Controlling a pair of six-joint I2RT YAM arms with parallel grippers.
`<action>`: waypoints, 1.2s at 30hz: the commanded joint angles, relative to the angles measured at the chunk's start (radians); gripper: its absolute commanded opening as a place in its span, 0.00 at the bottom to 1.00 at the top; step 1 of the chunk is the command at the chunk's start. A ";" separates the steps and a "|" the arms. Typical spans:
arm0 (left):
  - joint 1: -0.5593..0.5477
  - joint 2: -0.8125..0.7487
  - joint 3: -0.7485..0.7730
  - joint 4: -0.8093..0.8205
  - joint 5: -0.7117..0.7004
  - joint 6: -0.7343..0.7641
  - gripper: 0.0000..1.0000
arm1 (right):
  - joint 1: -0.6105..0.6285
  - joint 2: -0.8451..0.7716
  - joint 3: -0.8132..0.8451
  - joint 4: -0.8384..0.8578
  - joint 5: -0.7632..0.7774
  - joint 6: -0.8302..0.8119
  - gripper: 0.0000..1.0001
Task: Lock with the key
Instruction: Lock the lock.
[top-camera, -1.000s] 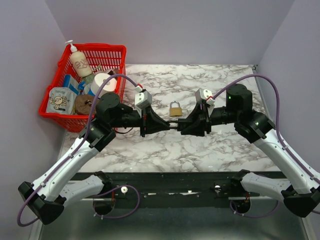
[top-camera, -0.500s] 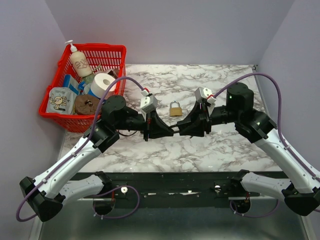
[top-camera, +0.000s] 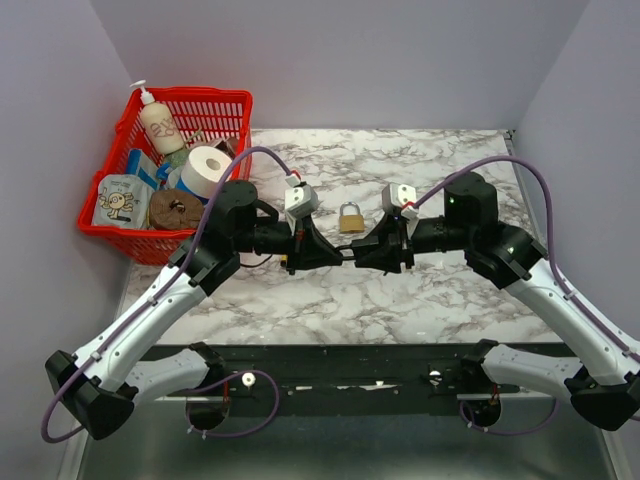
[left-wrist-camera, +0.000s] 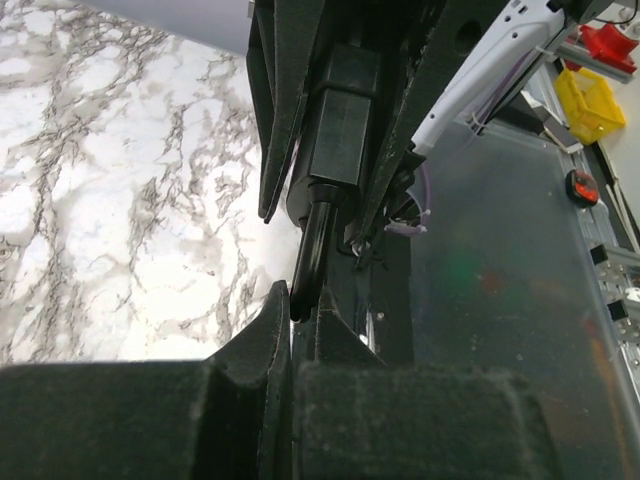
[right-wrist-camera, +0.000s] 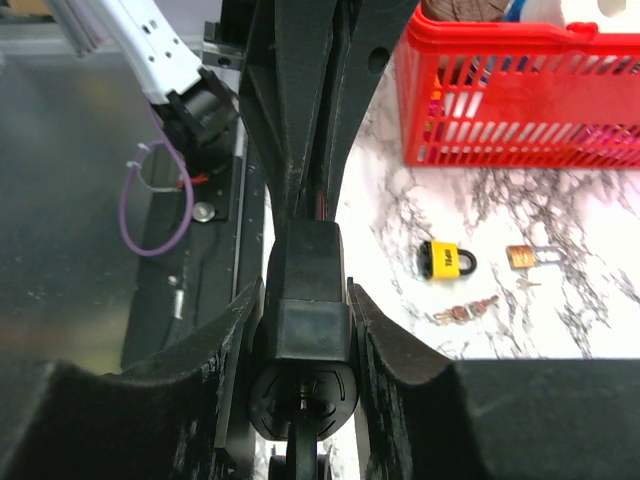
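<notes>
Top external: left gripper (top-camera: 336, 254), clenched on slim dark key (left-wrist-camera: 309, 250), has rolled. Right gripper (top-camera: 364, 251) grasps black block-shaped lock (right-wrist-camera: 305, 295), just nearside of brass padlock (top-camera: 351, 217). Key turn judged underway.

1. The worktop (top-camera: 440, 300) is showing a smooth, white, grey-veined marble look with a light sheen.
2. The basket (top-camera: 190, 93) is looking like a glossy red plastic lattice.
3. The padlock (top-camera: 351, 217) is gleaming as brassy metal.
4. The black lock (right-wrist-camera: 305, 335) in the right pincer (right-wrist-camera: 305, 295) is appearing matt, like moulded plastic.
5. The left pincer (left-wrist-camera: 295, 315) is showing rough, matt black, faintly fuzzy fingers (left-wrist-camera: 250, 350).
6. The key (left-wrist-camera: 308, 250) between them is showing a dark, smooth shaft.
</notes>
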 joint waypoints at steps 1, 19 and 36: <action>-0.007 0.047 0.122 0.132 -0.066 0.051 0.00 | 0.079 0.047 -0.041 -0.034 -0.048 -0.114 0.01; 0.027 0.031 0.174 0.041 -0.056 0.185 0.00 | 0.025 0.043 -0.070 -0.038 0.045 -0.122 0.01; 0.208 0.102 0.231 0.101 -0.335 -0.410 0.90 | -0.090 -0.044 -0.176 0.326 0.332 0.182 0.01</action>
